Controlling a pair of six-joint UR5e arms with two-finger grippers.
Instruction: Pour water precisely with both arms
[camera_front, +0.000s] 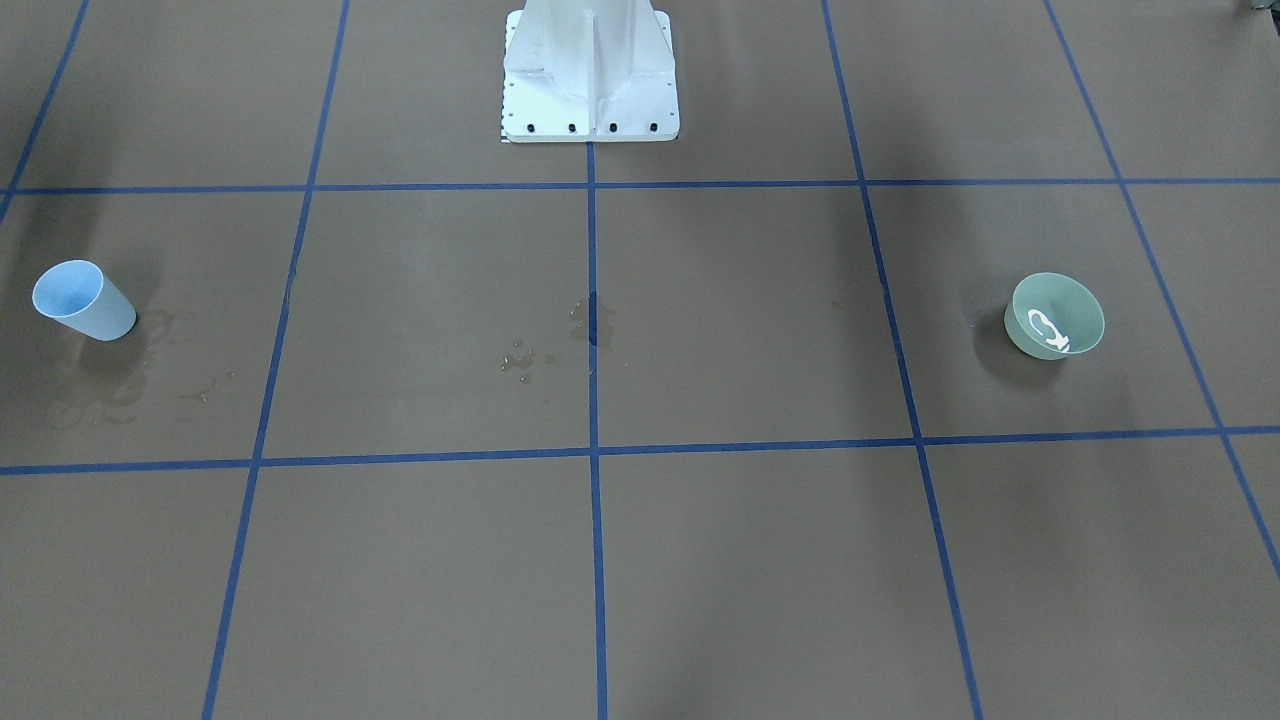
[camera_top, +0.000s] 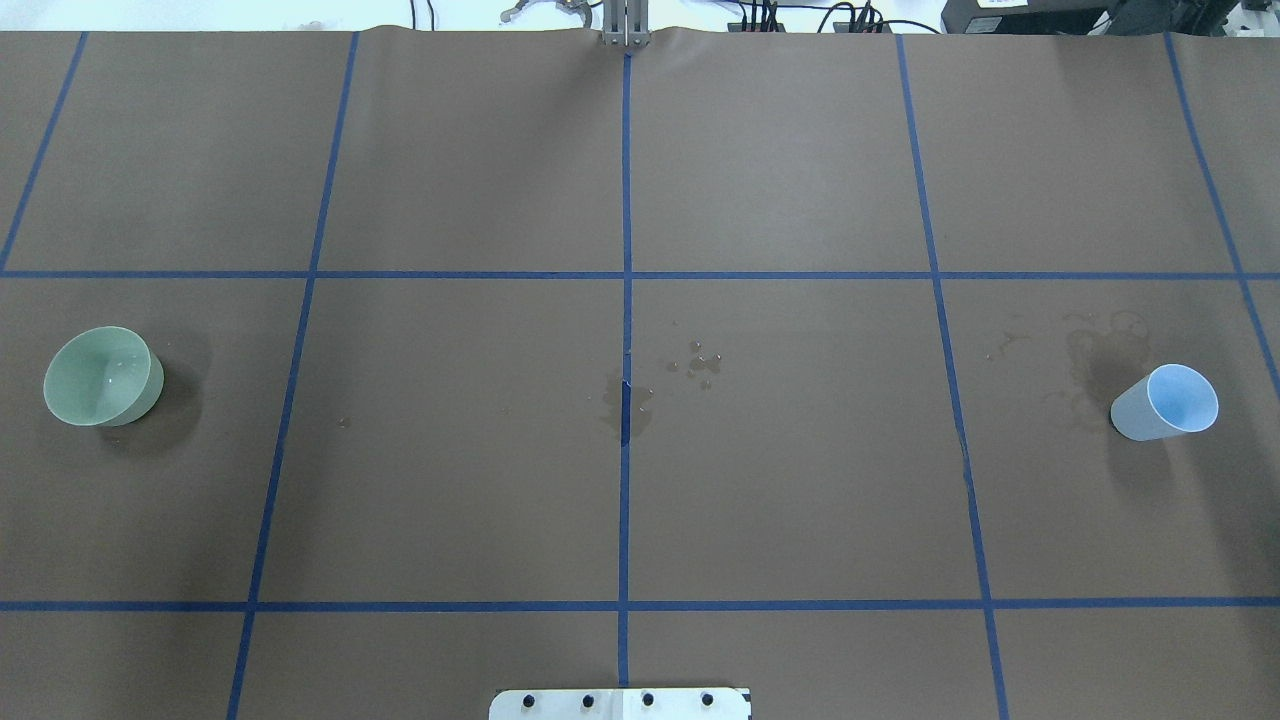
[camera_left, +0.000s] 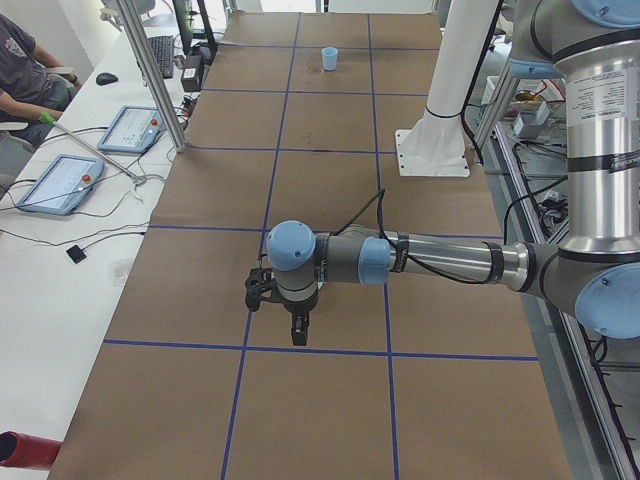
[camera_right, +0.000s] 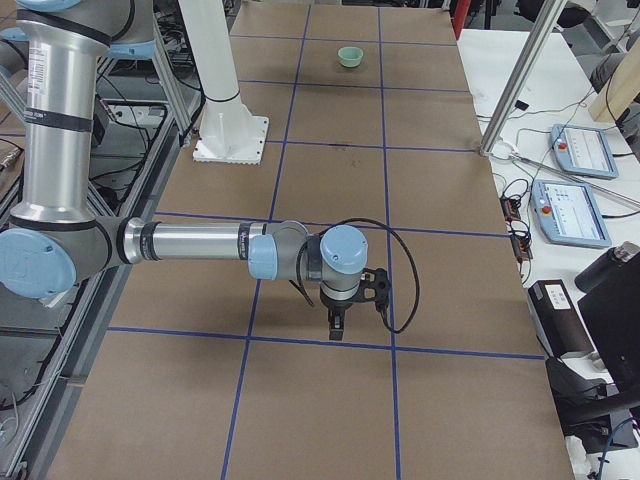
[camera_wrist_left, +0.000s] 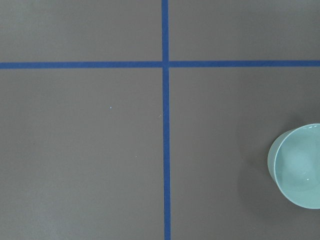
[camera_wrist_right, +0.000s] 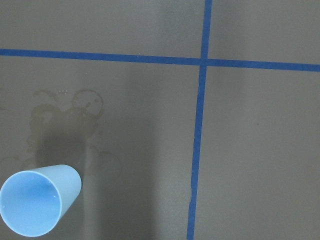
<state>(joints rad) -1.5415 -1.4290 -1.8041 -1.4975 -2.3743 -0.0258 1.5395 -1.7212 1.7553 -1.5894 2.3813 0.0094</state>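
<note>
A pale green bowl (camera_front: 1054, 316) stands at the table's end on my left side, with bright glints of water (camera_front: 1048, 333) inside. It also shows in the overhead view (camera_top: 102, 377), the left wrist view (camera_wrist_left: 297, 166) and the exterior right view (camera_right: 349, 56). A light blue cup (camera_front: 83, 299) stands at the opposite end (camera_top: 1165, 402), (camera_wrist_right: 39, 202), (camera_left: 329, 58). My left gripper (camera_left: 297, 328) and right gripper (camera_right: 337, 324) point down over the table. They show only in the side views, so I cannot tell whether they are open or shut.
Spilled drops (camera_top: 698, 362) lie near the table's middle, and damp rings (camera_wrist_right: 75, 112) lie beside the cup. The white pedestal base (camera_front: 590, 75) stands at the robot's side. Blue tape lines grid the brown table (camera_top: 780, 480). An operator (camera_left: 25, 70) and tablets (camera_left: 60, 183) are beside the table.
</note>
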